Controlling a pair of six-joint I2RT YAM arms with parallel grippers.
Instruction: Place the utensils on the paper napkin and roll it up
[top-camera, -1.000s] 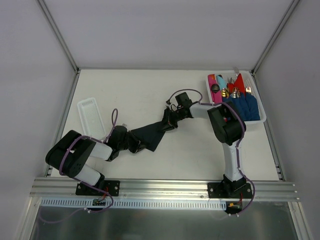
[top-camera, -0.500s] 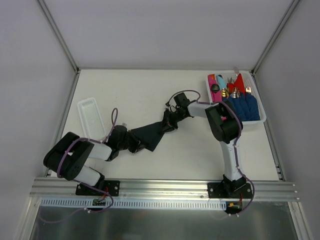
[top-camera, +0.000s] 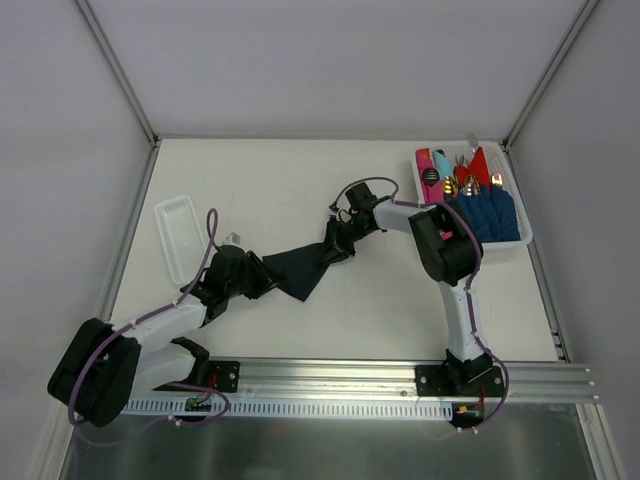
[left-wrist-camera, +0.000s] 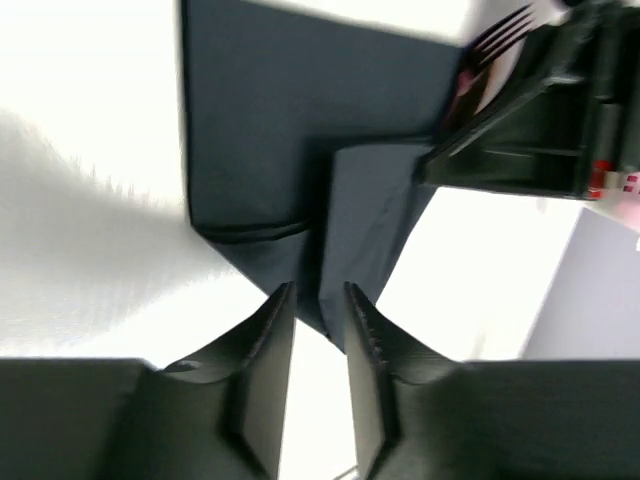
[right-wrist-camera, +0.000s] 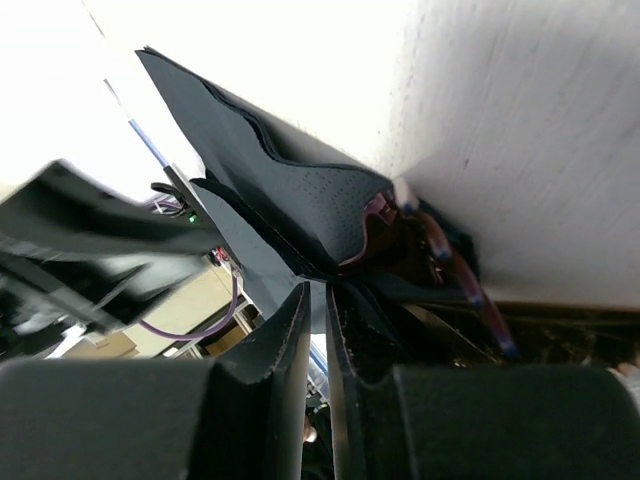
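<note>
Top external view: the paper napkin (top-camera: 300, 268) lies on the white table (top-camera: 300, 180) as a dark, creased sheet stretched slantwise between the two arms. Its near-left end is at the left gripper (top-camera: 263, 283) and its far-right end at the right gripper (top-camera: 336, 244). From this height both sets of fingertips merge with the dark paper, so neither grip can be read there.

Left wrist view is plainer. The two black fingers (left-wrist-camera: 262, 350) stand a little apart, with pale table showing in the gap. A folded corner of the napkin reaches just to their tips without being pinched. At the top right of that view, fork tines (left-wrist-camera: 500, 32) poke out beside the other gripper, cut off by the frame edge; the rest of the fork is hidden.

Right wrist view shows that gripper's fingers drawn nearly together on a fold of the napkin, which bunches up from the tips in layers. A pinkish edge and a thin handle (right-wrist-camera: 455, 270) with bluish marks sit in the shadowed folds, too dark to name. The background there is blurred.

On the left of the table lies a clear tray (top-camera: 178, 230). At the far right a white bin (top-camera: 505, 246) holds blue rolled napkins (top-camera: 490, 215) and red napkins (top-camera: 478, 165), plus metal utensil heads too small to tell apart.
</note>
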